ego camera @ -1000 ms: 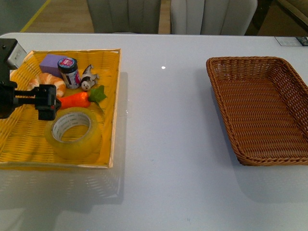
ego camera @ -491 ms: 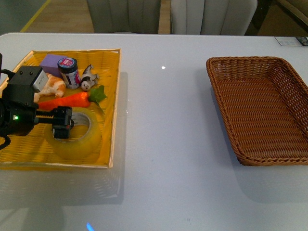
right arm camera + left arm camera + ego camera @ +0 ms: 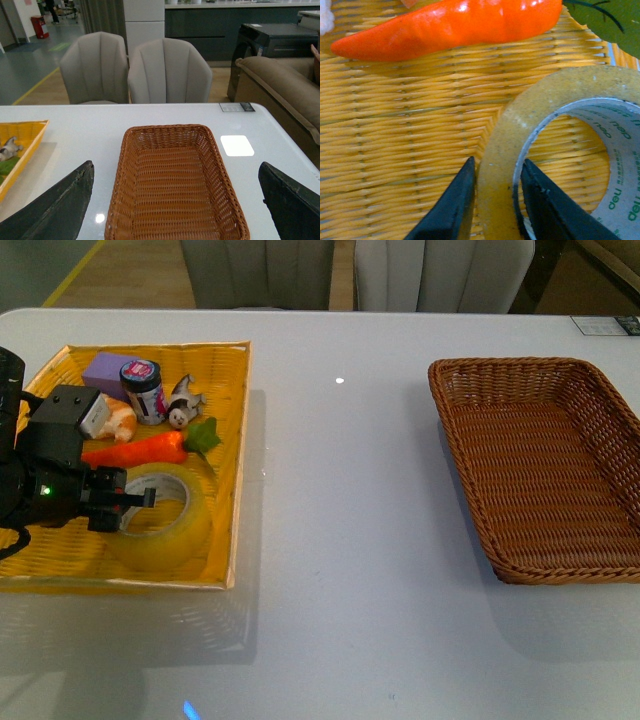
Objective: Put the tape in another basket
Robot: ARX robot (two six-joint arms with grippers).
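Observation:
The tape (image 3: 165, 522), a yellowish roll with a white core, lies flat in the yellow woven tray (image 3: 60, 555) at the left. My left gripper (image 3: 125, 502) is shut on the tape's near-left wall. In the left wrist view one finger is outside and one inside the ring of the tape (image 3: 520, 115), with the gripper (image 3: 497, 162) pinching the wall. The brown wicker basket (image 3: 530, 368) stands empty at the right. My right gripper (image 3: 176, 167) is open above and in front of the basket (image 3: 175, 185); it is out of the front view.
In the tray a toy carrot (image 3: 150, 448) lies just behind the tape and also shows in the left wrist view (image 3: 455, 25). Behind it are a small jar (image 3: 143, 390), a purple box (image 3: 105, 368), a shrimp toy (image 3: 120, 420) and a small figure (image 3: 180, 405). White tabletop lies between tray and basket.
My left arm has moved right and down onto the tape, and its fingers have closed on the roll's wall. The tape has not shifted.

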